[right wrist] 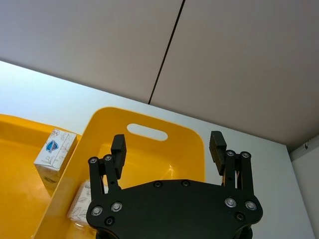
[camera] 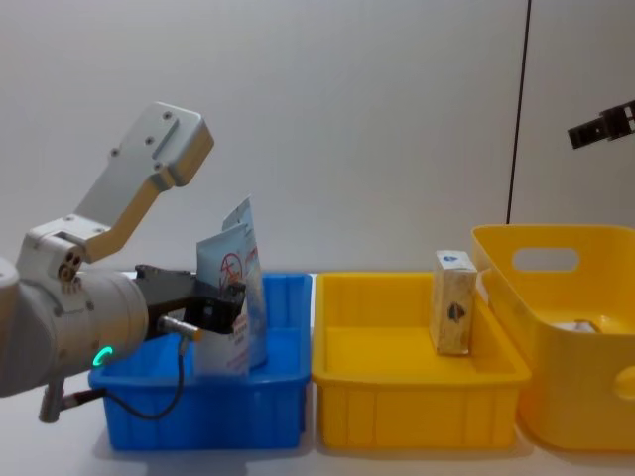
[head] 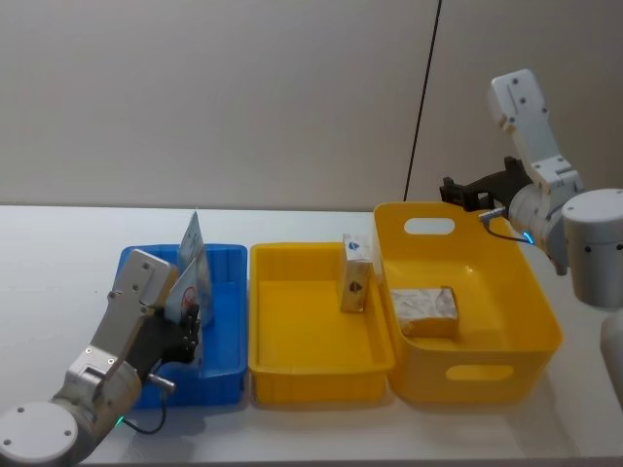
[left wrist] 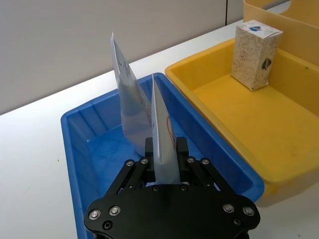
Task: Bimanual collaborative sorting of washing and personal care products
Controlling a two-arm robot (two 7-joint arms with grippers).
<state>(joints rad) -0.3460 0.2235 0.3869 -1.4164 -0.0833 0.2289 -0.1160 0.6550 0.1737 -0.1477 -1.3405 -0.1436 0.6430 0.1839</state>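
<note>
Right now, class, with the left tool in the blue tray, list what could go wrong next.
1. The left tool is shut on a pouch standing on end in the blue tray, close beside a second pouch; on release, either may topple.
2. A carton stands upright at the edge of the yellow tray; the open right tool, hovering above the tub, might knock it when reaching in.

The left gripper (left wrist: 164, 148) reaches low, clamped on a soft pouch (left wrist: 160, 119), while the right gripper (right wrist: 169, 144) hangs raised with fingers (right wrist: 217, 148) spread apart.
</note>
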